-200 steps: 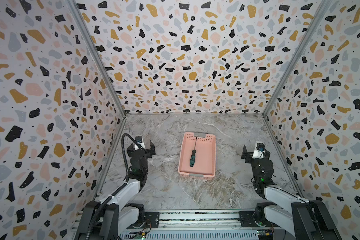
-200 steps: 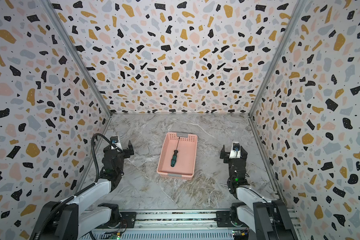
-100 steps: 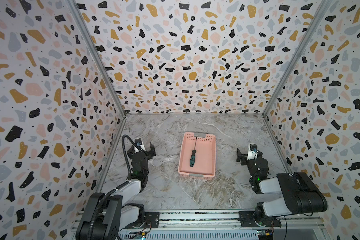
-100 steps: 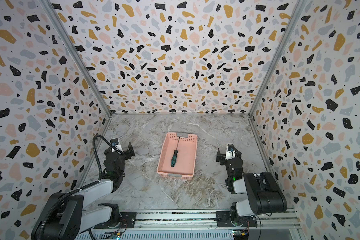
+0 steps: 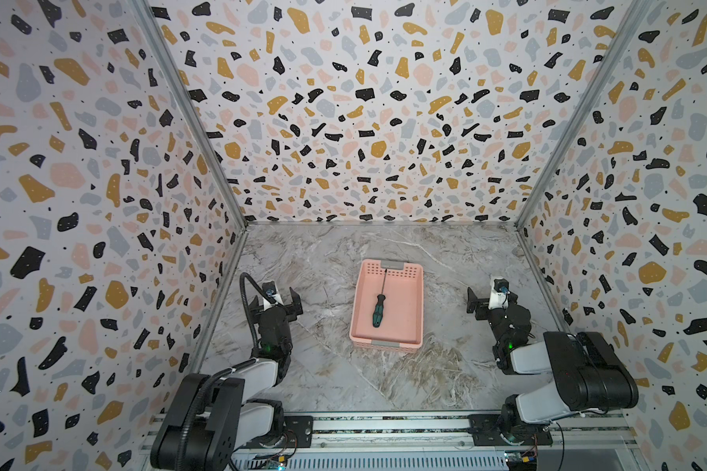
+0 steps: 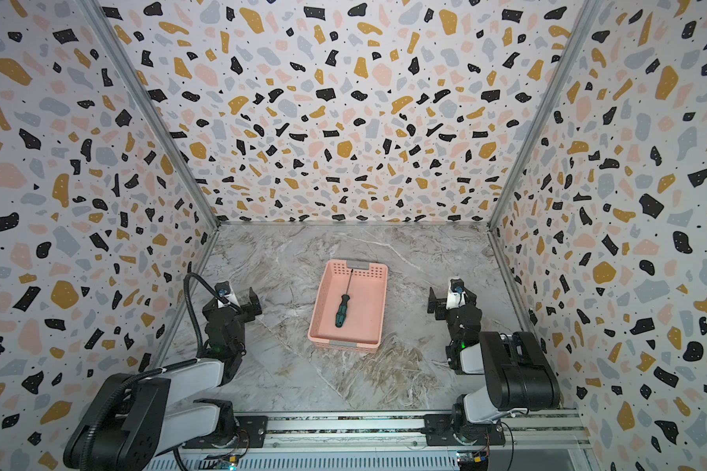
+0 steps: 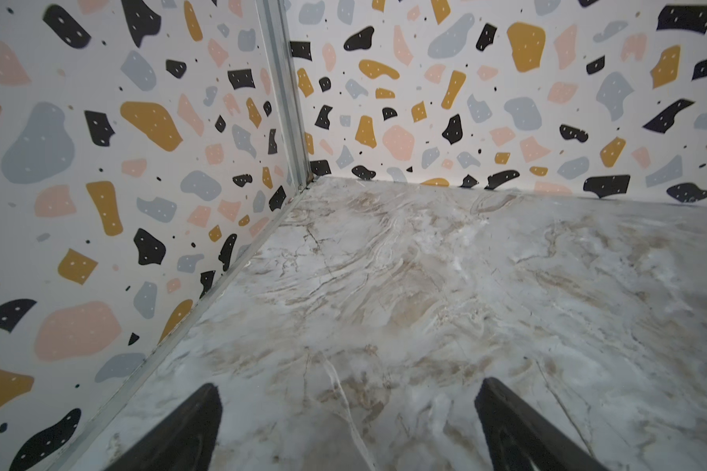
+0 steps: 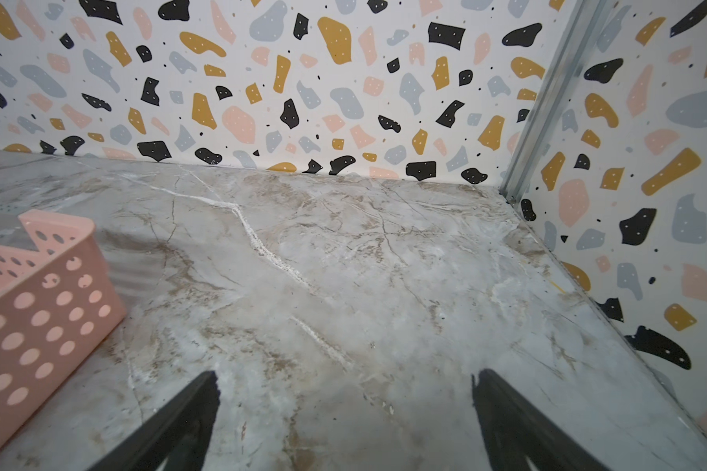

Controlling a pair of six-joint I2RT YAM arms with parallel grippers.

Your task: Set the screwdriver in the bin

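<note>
The screwdriver, with a dark green and black handle, lies flat inside the salmon-pink bin at the middle of the floor in both top views. Its thin shaft points at the bin's far wall. My left gripper stands open and empty over bare floor, left of the bin. Right of the bin, my right gripper is open and empty too. The right wrist view shows a corner of the bin with its perforated wall; the screwdriver is hidden there.
Terrazzo-patterned walls close the marble floor on three sides. The left gripper is close to the left wall, and the right wall is near the right gripper. A metal rail with both arm bases runs along the front.
Both arms have moved, with their elbows high over their bases, the right one most clearly. The grippers have shifted only a little and stayed open. Screwdriver and bin have not moved.
</note>
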